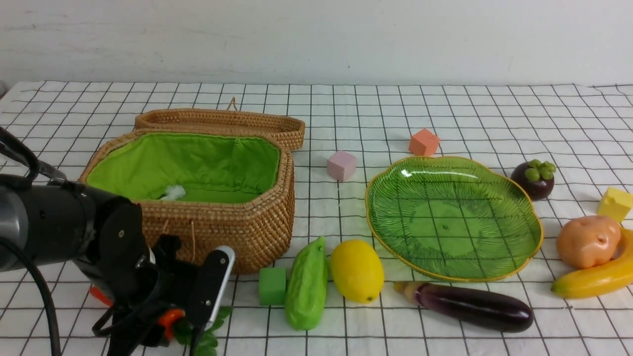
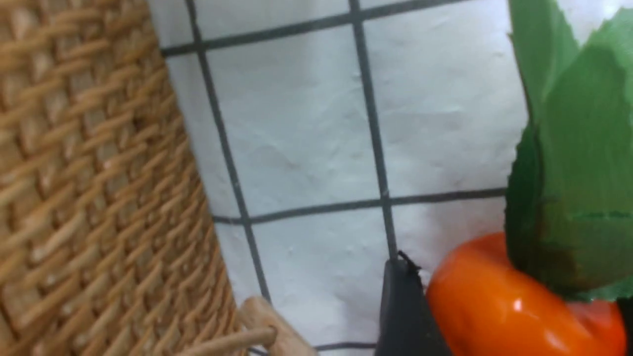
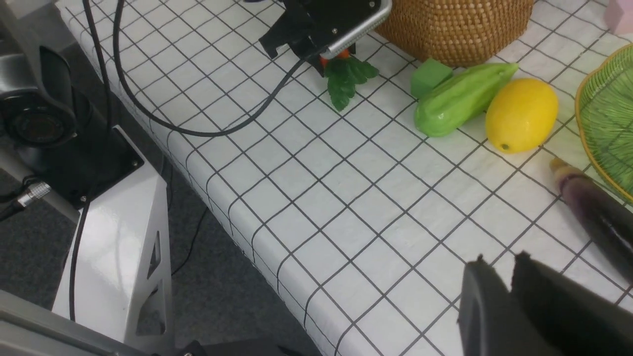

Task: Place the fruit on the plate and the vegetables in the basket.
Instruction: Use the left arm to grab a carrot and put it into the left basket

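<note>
Progress: nothing is placed yet. The octagonal tan wicker basket with green lining (image 1: pixel 237 232) is holding no vegetables, only a scrap of white fluff (image 1: pixel 173 193). The ribbed green glass plate with gold rim (image 1: pixel 455 222) is lying bare.

Left gripper (image 1: pixel 168 316) is working low on the checked cloth (image 1: pixel 346 99), just in front of the basket, fingers straddling the orange toy carrot with green leaves (image 2: pixel 499 311). One dark finger (image 2: pixel 403 306) is touching the carrot's side. The other is barely showing, so I cannot tell if the grip is made. The carrot is looking grounded, not lifted.

Right gripper (image 3: pixel 500 262) is hanging over the near cloth, fingers almost together, carrying nothing.

Waiting on the cloth:
- Bumpy light-green cucumber (image 1: pixel 306 284) and yellow lemon (image 1: pixel 357 270), lying side by side between basket and plate.
- Glossy dark purple eggplant (image 1: pixel 474 306), lying just in front of the plate.
- Round orange-tan potato (image 1: pixel 587 241), touching the long yellow banana (image 1: pixel 593 279), right of the plate.
- Dark purple mangosteen (image 1: pixel 533 179), sitting behind the plate's right edge.

Judging: item one of seven is being started.
</note>
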Action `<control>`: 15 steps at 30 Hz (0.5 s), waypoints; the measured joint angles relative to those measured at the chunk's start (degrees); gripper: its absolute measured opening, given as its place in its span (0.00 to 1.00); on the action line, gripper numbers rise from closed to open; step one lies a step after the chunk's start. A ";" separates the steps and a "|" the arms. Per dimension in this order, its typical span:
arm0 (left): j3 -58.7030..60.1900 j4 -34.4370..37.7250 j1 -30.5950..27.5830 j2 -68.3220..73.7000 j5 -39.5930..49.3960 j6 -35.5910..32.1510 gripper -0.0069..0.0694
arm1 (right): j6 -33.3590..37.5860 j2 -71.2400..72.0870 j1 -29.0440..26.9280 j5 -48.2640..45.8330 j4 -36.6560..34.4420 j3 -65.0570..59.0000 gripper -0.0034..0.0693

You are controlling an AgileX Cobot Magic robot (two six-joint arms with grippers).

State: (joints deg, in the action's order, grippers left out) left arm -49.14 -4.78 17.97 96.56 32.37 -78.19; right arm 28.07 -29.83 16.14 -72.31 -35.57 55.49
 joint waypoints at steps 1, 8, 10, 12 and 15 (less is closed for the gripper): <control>0.00 -0.71 0.72 -0.41 0.85 0.78 0.61 | 0.00 0.00 0.00 0.00 -0.14 0.00 0.19; 0.26 -1.87 10.10 -8.84 14.89 8.89 0.61 | 0.00 0.00 0.00 0.00 -2.05 0.00 0.20; -0.30 -2.97 13.03 -12.87 16.90 14.59 0.61 | 0.00 0.00 0.00 0.00 -3.21 0.00 0.20; -1.84 -5.41 14.62 -16.83 17.66 20.87 0.61 | 0.00 0.00 0.00 0.00 -3.98 0.00 0.20; -5.40 -11.79 15.09 -21.64 15.59 26.69 0.61 | 0.00 0.00 0.00 2.12 -4.47 0.00 0.21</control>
State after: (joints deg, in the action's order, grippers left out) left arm -54.54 -16.57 33.05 74.92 47.95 -51.50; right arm 28.07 -29.83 16.14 -70.19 -40.04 55.49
